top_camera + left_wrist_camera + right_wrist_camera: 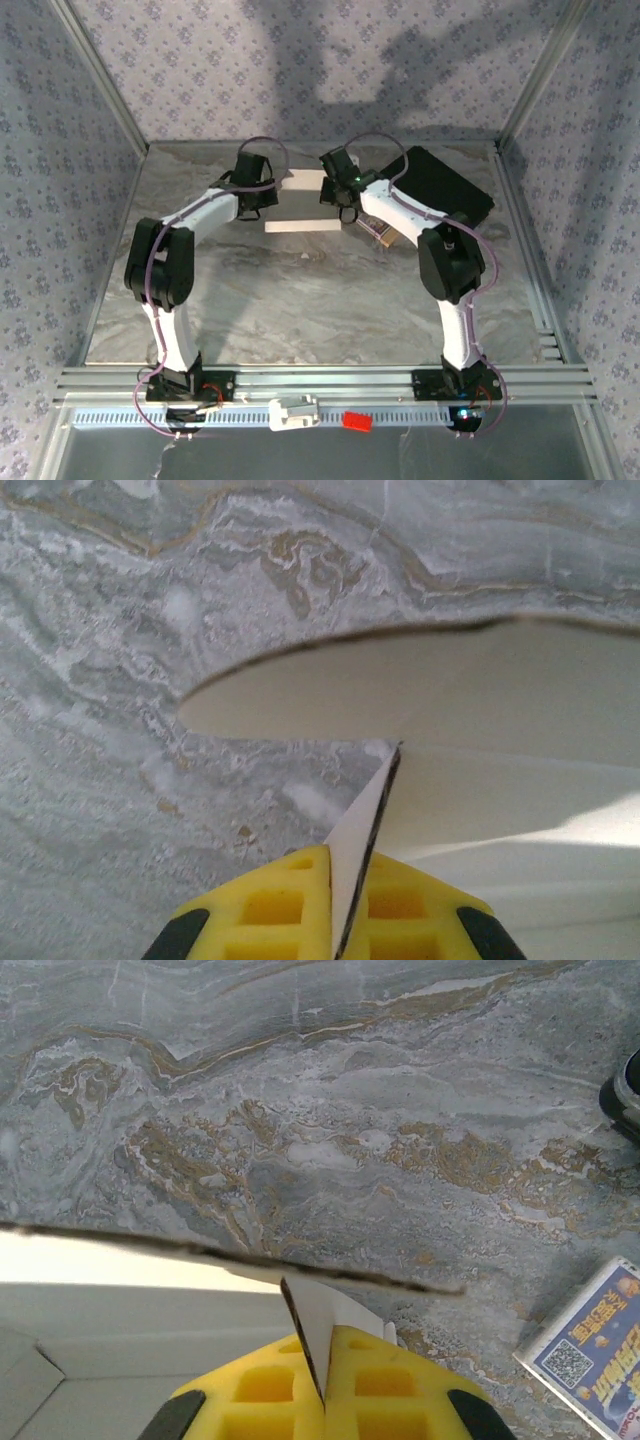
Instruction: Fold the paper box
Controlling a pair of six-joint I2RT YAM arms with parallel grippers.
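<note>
The paper box (300, 205) lies at the far middle of the marble table (300, 300), between both arms. The left claw (350, 870) is clenched on a thin flap at its left end, the right claw (325, 1355) on a flap at its right end. A black case (445, 185) lies nearby.

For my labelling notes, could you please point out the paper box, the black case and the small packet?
paper box (300, 224), top external view, near white flap.
black case (450, 185), top external view, middle of its top.
small packet (592, 1345), right wrist view, blue printed face.
</note>
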